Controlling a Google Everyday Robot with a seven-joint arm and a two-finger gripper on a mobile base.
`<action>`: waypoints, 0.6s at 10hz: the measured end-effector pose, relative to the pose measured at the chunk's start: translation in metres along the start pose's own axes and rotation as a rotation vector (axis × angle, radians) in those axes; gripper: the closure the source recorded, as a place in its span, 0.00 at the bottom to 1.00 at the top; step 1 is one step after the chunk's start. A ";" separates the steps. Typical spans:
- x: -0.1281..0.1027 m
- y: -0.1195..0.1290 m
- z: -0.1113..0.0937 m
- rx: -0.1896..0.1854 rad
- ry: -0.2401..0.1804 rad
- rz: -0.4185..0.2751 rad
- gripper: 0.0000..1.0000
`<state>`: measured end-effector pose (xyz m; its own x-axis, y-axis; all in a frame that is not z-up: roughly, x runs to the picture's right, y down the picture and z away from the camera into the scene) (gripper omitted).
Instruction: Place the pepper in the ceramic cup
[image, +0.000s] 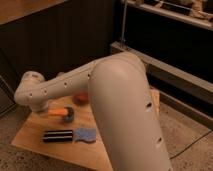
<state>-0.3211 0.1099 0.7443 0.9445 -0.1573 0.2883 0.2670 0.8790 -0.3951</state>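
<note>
The orange pepper (56, 112) is held level in my gripper above the left of the wooden board, its right end at the dark grey-blue ceramic cup (68, 114). Whether it touches the cup's rim or is clear above it does not show. My pale arm sweeps from the foreground to a joint (30, 91) at the left. The gripper (50, 107) is at the arm's end, just above and left of the pepper, mostly hidden by the arm.
A black ribbed bar (57, 135) and a flat blue cloth-like piece (86, 134) lie near the front of the wooden board (35, 142). A reddish thing (80, 98) peeks out behind the arm. Dark metal shelving (165, 60) stands behind, at the right.
</note>
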 end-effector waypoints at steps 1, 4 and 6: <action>0.001 0.001 0.001 -0.001 -0.004 0.003 0.86; 0.007 0.003 0.002 -0.006 -0.003 0.010 0.55; 0.010 0.002 0.000 -0.003 0.001 0.017 0.35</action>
<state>-0.3110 0.1104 0.7460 0.9492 -0.1432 0.2804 0.2517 0.8800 -0.4028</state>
